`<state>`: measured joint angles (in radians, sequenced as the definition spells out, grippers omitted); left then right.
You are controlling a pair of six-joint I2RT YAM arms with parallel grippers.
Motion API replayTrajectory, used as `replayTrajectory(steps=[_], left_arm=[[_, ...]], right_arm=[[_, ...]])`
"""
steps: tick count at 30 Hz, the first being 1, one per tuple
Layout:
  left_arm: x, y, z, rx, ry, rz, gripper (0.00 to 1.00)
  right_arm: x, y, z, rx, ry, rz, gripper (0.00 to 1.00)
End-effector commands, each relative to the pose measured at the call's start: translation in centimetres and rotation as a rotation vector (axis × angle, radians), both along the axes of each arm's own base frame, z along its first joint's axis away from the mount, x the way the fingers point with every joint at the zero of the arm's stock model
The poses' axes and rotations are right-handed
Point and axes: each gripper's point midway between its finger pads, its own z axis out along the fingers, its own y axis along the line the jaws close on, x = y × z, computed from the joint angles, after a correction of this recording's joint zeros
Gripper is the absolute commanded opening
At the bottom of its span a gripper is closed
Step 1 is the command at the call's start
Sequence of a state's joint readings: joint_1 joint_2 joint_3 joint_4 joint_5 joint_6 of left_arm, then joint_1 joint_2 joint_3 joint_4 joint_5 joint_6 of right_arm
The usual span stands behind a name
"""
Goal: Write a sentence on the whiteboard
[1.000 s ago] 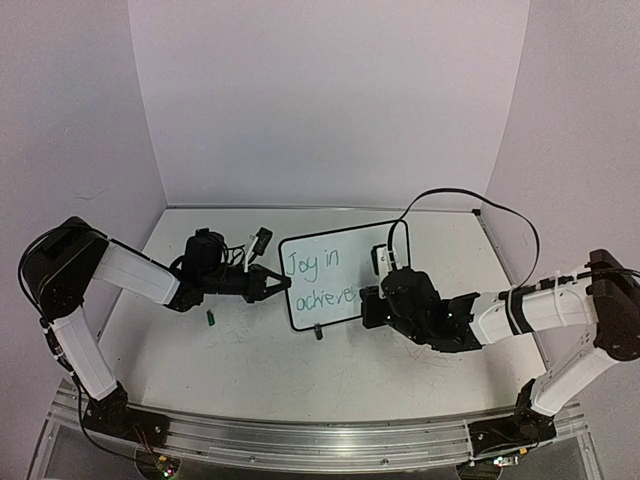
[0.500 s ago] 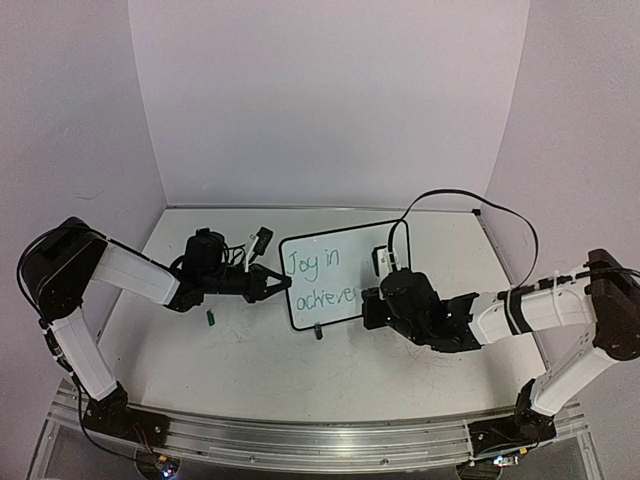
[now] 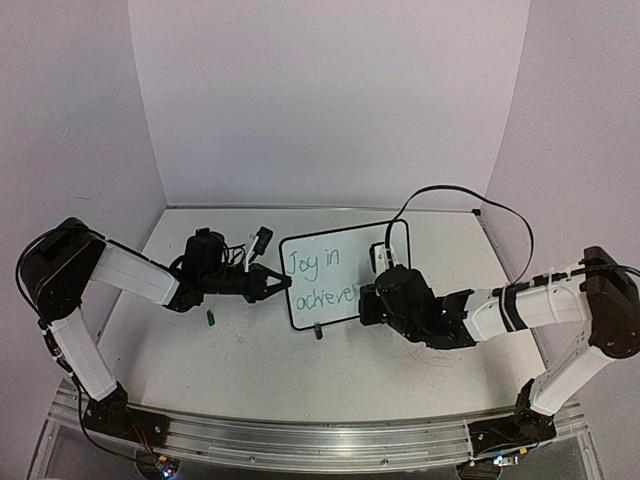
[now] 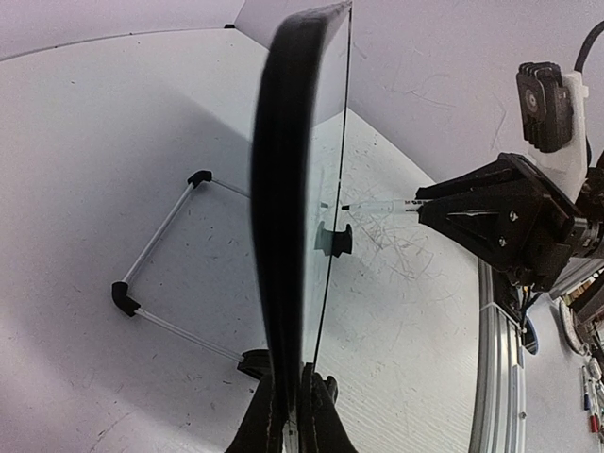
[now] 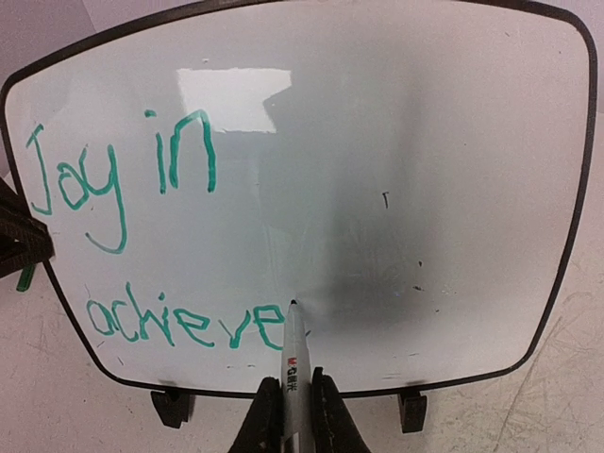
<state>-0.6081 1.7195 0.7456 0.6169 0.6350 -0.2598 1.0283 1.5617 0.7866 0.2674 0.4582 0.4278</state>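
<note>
Starting with one whiteboard (image 3: 350, 250), upright at the middle of the table (image 3: 250, 370), face turned toward 5 o'clock in the top view. Propped on two black clip feet (image 5: 171, 406), at 7 and 5 o'clock along the lower border in the right wrist view. Reading the sentence (image 5: 123, 226): thin green ink, two lines, three words, "Joy in" above and "achieve" below, all packed into the 9 o'clock half of the board. Bare white with a few tiny dark specks toward 3 o'clock. One marker (image 5: 293, 354), rising from 6 o'clock, tip a little off the surface just past the last "e". Pinched between the two fingers of the right gripper (image 5: 291, 401), closed tight on the barrel. From above, parked at the board's 4 o'clock corner and hiding the end of the second line. Over at 9 o'clock, the left gripper (image 3: 275, 283), clamped on the board's black border. Edge-on in the left wrist view, with one finger on each face and the same single marker coming in level from 3 o'clock. One small green piece (image 3: 211, 318) lying on the table at 8 o'clock from the board, well apart from it, near the left arm. Faint grey scribbles (image 3: 400, 355) scattered over the tabletop. Two arms in all, one at each side of the board.
</note>
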Motion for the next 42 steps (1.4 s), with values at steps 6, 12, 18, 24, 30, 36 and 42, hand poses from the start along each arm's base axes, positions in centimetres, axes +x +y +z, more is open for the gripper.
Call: replayTrajectory(steps=[6, 12, 18, 24, 30, 36, 42], left_arm=[[0.9, 0.5, 1.5, 0.008, -0.076, 0.044, 0.00], [0.9, 0.4, 1.2, 0.010, -0.069, 0.041, 0.00], [0.9, 0.4, 1.2, 0.010, -0.068, 0.041, 0.00], [0.9, 0.5, 1.3, 0.009, -0.070, 0.042, 0.00], [0.9, 0.4, 1.2, 0.010, -0.067, 0.039, 0.00], [0.9, 0.4, 1.2, 0.008, -0.066, 0.036, 0.00], [0.9, 0.4, 1.3, 0.008, -0.069, 0.037, 0.00]], right_arm=[[1.0, 0.5, 1.1, 0.018, -0.033, -0.042, 0.00], [0.6, 0.1, 0.4, 0.014, -0.016, -0.044, 0.00], [0.5, -0.1, -0.4, 0.008, 0.001, -0.044, 0.00], [0.3, -0.1, -0.9, 0.008, 0.013, -0.042, 0.00], [0.0, 0.2, 0.6, 0.040, -0.005, -0.017, 0.00], [-0.7, -0.3, 0.8, 0.061, 0.000, -0.015, 0.00], [-0.6, 0.2, -0.8, 0.040, 0.026, -0.016, 0.00]])
